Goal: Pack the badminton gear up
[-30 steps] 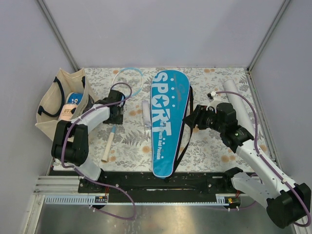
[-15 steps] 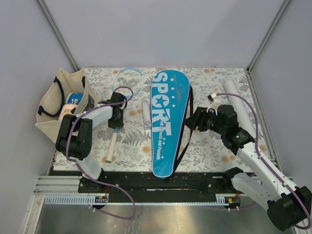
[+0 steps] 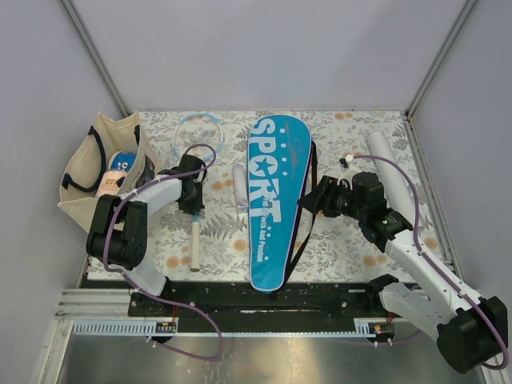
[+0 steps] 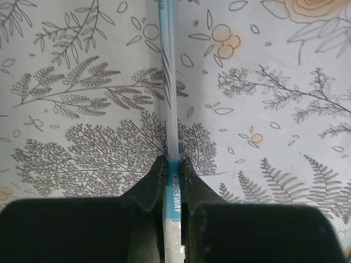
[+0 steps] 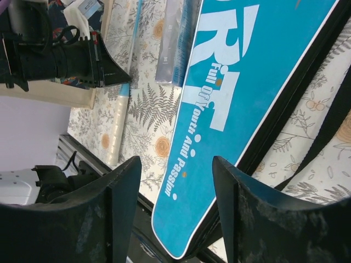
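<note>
My left gripper [image 3: 194, 202] is shut on the shaft of a light-blue-framed racket [image 3: 197, 132], right at the blue cone above its white handle [image 3: 193, 246]. The left wrist view shows the fingertips [image 4: 155, 171] pinching that cone [image 4: 171, 189]. The blue "SPORT" cover [image 3: 272, 192] lies lengthwise in the middle. A flat, clear-grey plastic pack lies along its left edge. My right gripper [image 3: 309, 202] is open and empty at the cover's right edge; in its wrist view [image 5: 175, 183] the jaws stand wide over the cover [image 5: 230, 104]. The long white tube [image 3: 389, 170] lies at the right. I see no shuttlecocks.
A beige tote bag [image 3: 94, 172] with black handles stands at the left edge, with things inside. The cover's black strap [image 3: 301, 230] trails along its right side. Grey walls close in the flowered table [image 3: 352, 240] on three sides.
My left gripper has swung the racket: the head moved left and the handle moved right, so it now lies nearly straight front to back. My right gripper barely moved.
</note>
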Robot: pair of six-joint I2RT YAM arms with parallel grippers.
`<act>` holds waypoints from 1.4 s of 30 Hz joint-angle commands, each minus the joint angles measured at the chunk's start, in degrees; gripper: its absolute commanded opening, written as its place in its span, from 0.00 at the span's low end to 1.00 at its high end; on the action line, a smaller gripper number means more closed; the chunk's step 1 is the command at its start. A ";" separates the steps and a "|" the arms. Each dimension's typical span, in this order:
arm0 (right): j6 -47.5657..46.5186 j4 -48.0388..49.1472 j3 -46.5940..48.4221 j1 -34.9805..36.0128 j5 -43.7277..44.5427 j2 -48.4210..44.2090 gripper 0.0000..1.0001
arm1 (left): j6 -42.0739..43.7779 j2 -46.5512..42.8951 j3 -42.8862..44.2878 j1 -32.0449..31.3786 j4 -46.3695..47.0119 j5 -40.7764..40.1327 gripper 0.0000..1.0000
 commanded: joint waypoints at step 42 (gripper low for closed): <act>19.16 28.34 26.03 34.68 14.90 57.17 0.51 | -25.19 -28.66 -22.50 0.09 28.20 22.34 0.00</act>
